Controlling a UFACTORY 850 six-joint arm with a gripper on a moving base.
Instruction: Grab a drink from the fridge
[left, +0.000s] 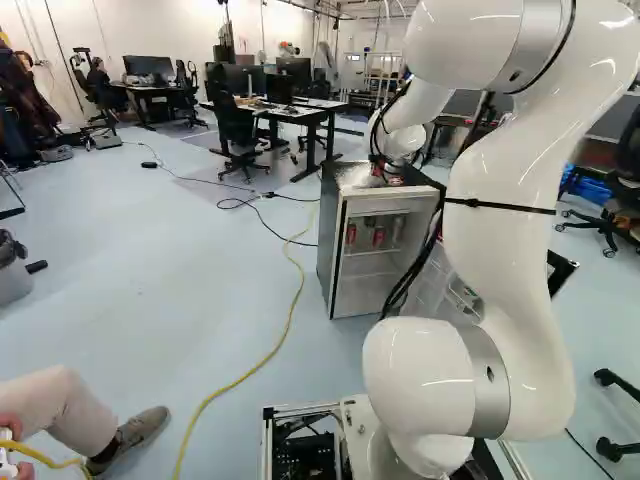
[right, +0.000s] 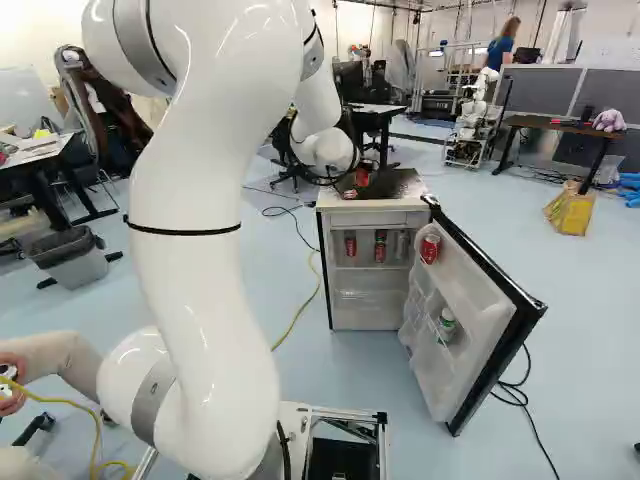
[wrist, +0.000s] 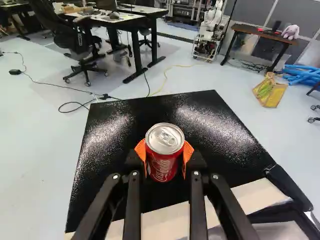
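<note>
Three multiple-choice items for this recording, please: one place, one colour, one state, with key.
1. Where is the can that the gripper grips?
A) over a desk
B) over the black fridge top
C) over a chair

2. What colour is that can's side?
A) red
B) blue
C) green

3. How does the fridge door stand?
A) shut
B) off the fridge
C) open

Key:
1 B: the wrist view shows the black top beneath it.
2 A: red shows between the pads.
3 C: the right base view shows it swung out.
</note>
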